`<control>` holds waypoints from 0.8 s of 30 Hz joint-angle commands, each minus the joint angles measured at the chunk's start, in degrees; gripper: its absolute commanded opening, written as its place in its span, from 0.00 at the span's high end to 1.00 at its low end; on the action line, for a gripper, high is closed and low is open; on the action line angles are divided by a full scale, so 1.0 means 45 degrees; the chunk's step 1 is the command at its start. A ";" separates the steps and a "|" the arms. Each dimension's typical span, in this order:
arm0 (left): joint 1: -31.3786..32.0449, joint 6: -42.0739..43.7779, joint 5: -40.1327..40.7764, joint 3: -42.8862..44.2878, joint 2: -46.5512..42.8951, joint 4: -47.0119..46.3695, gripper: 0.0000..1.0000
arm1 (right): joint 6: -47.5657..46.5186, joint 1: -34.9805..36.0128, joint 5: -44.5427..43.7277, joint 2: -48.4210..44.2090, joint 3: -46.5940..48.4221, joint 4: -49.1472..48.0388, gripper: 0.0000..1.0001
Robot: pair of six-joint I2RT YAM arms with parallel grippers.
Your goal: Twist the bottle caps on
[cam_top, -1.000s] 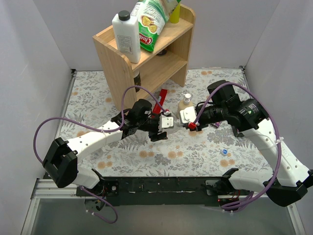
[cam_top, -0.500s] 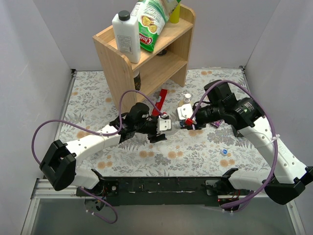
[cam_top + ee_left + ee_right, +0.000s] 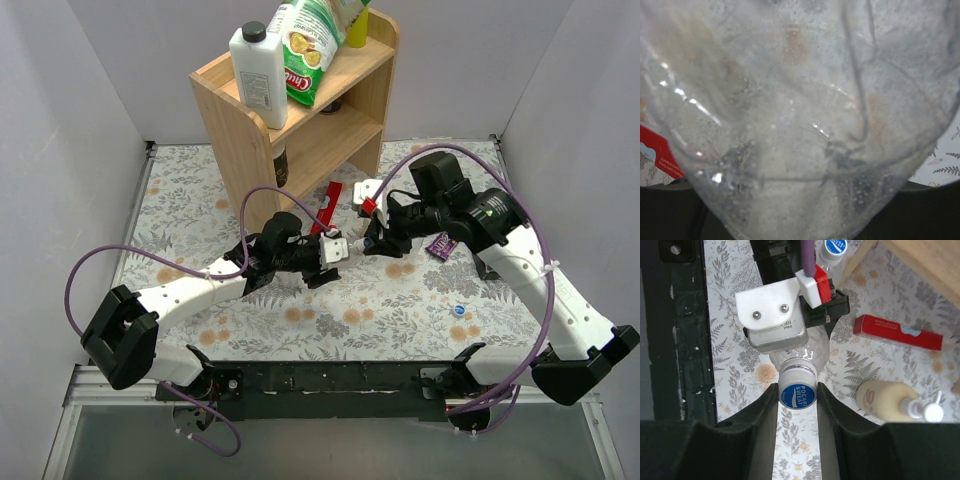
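Bottle cap [image 3: 797, 395] seated on neck of bottle [image 3: 800, 120], mid-air between arms; right end effector [image 3: 797, 388] clamped on cap, left end effector [image 3: 335, 250] clamped on bottle. Keep axes aligned, twist gently, avoid cross-threading.

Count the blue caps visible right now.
3. One cap is on the bottle held by the left claw, between the right claw's fingers; one tops a second bottle beside the shelf; one lies loose on the table. Others may be hidden.
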State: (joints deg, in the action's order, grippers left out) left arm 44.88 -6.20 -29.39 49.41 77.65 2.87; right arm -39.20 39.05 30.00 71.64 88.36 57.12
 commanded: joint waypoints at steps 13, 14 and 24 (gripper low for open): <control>0.0299 -0.1475 0.0398 0.0173 -0.0888 -0.4721 1.00 | 0.5919 -0.0787 -0.0748 0.1424 0.0052 0.0626 0.99; 0.0299 -0.1417 0.0359 0.0154 -0.0888 -0.4663 1.00 | 0.5860 -0.0787 -0.0787 0.1463 0.0130 0.0684 0.99; 0.0319 -0.1533 0.0222 0.0174 -0.0556 -0.4077 1.00 | 0.5431 -0.0787 -0.1332 0.1483 0.0715 0.0938 0.85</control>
State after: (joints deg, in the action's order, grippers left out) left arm 45.12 -11.35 -24.27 46.72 77.69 -2.63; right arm -14.87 34.94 28.38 75.85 90.65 55.72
